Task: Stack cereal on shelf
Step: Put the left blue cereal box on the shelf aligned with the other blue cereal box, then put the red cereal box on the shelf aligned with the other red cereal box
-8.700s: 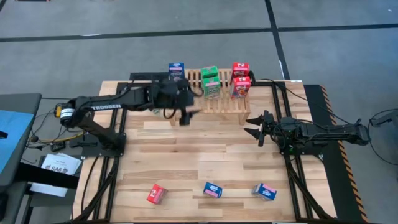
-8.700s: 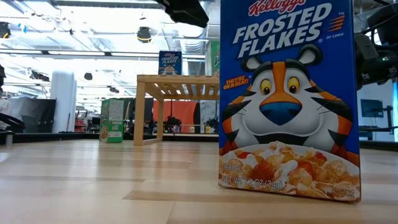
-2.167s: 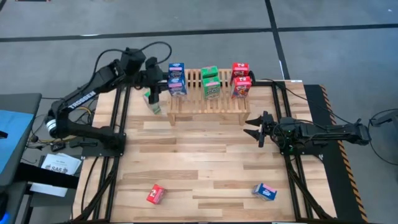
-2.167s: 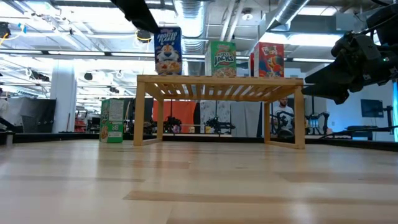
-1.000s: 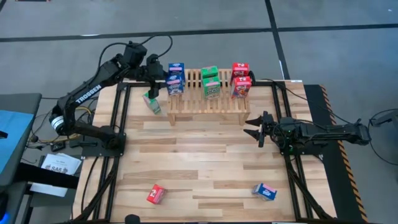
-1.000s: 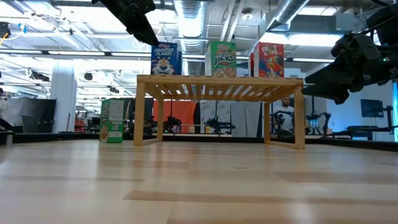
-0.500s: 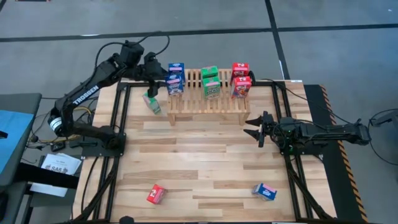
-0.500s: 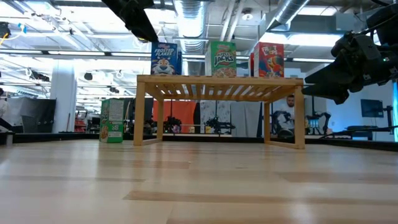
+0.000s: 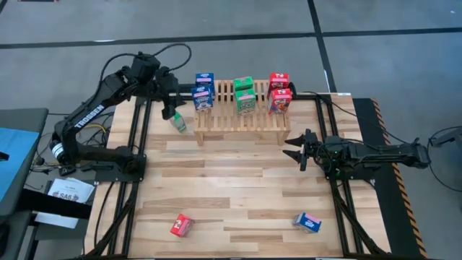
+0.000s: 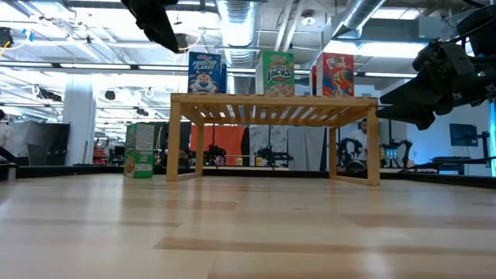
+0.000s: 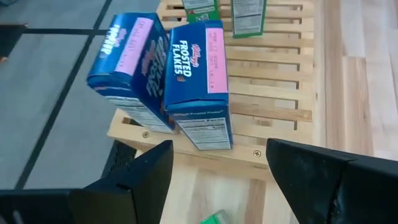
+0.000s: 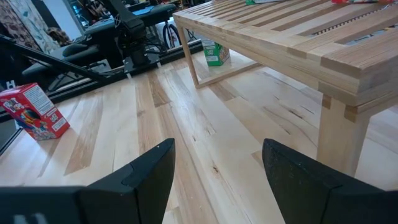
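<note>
Nearest the table's front edge lie two boxes, one red box [image 9: 181,226] and one blue box [image 9: 307,222]. Mid-table, the right gripper [image 9: 297,149] waits, fingers apart and empty. Farther back, the shelf [image 9: 245,119] carries six boxes, two blue, two green, two red; a seventh green box [image 9: 176,120] stands beside it, below the left gripper [image 9: 175,94], open and empty.

The shelf [image 9: 242,108] is stood at the far edge of the tabletop [image 9: 231,188], and its slatted top is crowded along the far side by two blue boxes [image 9: 203,90] at the left end, two green boxes [image 9: 244,94] in the middle and two red boxes [image 9: 279,92] at the right end. Bare slats are left on the near side. The space just left of the shelf is taken up by a green box [image 9: 177,123] on the tabletop, with the left gripper [image 9: 173,92] above it. The middle of the tabletop is left bare; the right gripper [image 9: 294,146] is held low off the shelf's near right corner. Near the front edge, a red box [image 9: 180,226] and a blue box [image 9: 308,222] are found well apart.
</note>
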Tool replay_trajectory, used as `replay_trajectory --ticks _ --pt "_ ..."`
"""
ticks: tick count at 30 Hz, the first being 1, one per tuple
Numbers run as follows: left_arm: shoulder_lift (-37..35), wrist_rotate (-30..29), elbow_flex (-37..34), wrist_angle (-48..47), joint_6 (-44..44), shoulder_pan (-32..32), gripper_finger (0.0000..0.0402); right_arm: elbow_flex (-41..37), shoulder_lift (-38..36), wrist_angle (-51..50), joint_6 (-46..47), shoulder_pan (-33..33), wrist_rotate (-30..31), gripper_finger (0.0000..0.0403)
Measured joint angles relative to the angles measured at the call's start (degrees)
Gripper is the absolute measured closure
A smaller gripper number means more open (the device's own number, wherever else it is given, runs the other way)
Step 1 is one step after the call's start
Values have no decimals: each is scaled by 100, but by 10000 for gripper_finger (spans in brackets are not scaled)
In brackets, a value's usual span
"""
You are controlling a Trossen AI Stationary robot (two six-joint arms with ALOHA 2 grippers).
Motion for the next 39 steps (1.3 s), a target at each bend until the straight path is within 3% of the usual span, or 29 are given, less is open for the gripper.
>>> replay_trajectory --ticks 9,22,31,39 --pt "11 33 -736 553 -103 -61 154 2 0 0 1 2 0 137" --pt "98 231 -1103 1592 -206 -94 154 2 0 0 1 2 0 137" --pt "278 319 -1105 1677 -312 -118 154 0 0 0 0 1 0 137" --pt "-191 -67 -1105 1043 -969 -235 154 0 -2 0 0 1 0 137"
